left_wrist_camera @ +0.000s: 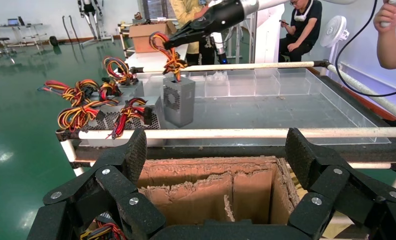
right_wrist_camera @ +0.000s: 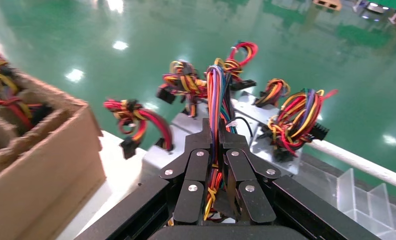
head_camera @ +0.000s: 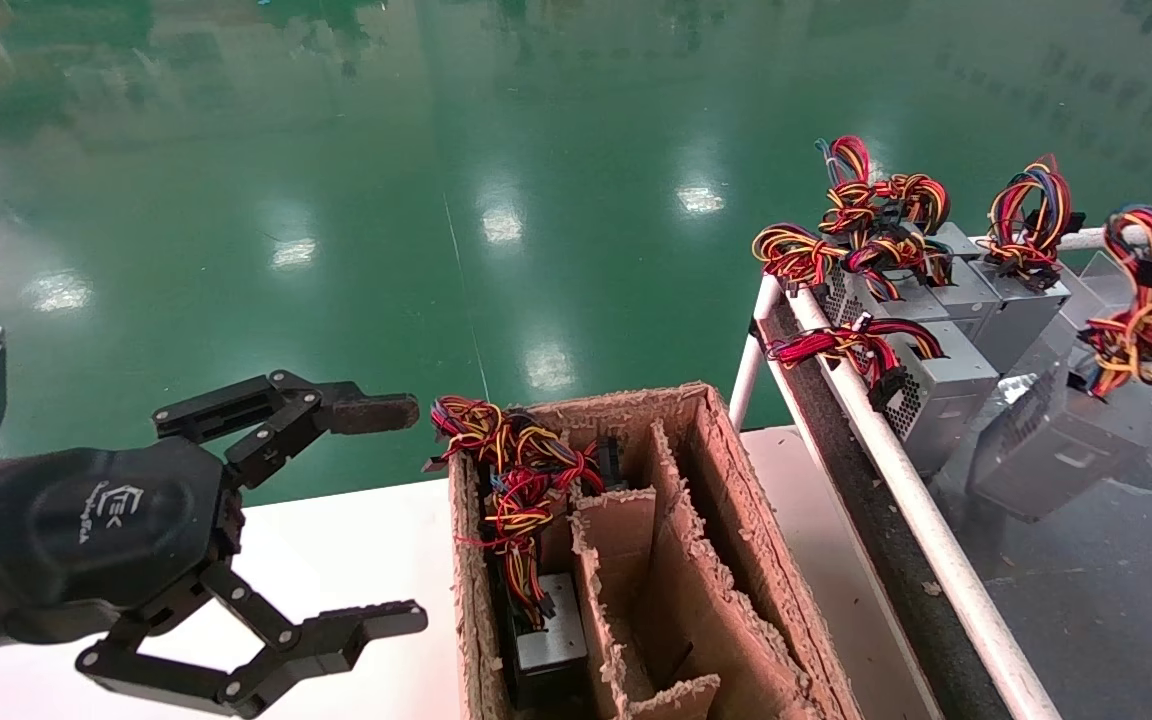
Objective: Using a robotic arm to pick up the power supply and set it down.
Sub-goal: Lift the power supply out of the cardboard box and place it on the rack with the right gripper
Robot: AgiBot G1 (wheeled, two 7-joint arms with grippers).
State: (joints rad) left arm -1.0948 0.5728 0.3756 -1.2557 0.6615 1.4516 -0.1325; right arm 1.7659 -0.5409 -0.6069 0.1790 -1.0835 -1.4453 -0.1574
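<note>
The clear tray (left_wrist_camera: 305, 107) carries a row of spare supplies (head_camera: 946, 375) along its far edge. The power supply (left_wrist_camera: 179, 100) hangs just inboard of that row, the right gripper (right_wrist_camera: 217, 147) clamped on its wire bundle (right_wrist_camera: 216, 95) alone. The left gripper (head_camera: 376, 515) hangs wide beside the carton (head_camera: 736, 500). Held by wires, the box may swing, snag neighbouring looms, or slip free.

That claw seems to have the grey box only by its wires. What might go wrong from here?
Three things, probably. The right gripper pinches only the wire bundle, not the power supply itself, so the wires might slip or strain. The box hangs near other power supplies on the tray; loose loops could snag theirs. The cardboard box has ragged dividers, which may catch the load if it goes there. The left gripper waits open beside it.
</note>
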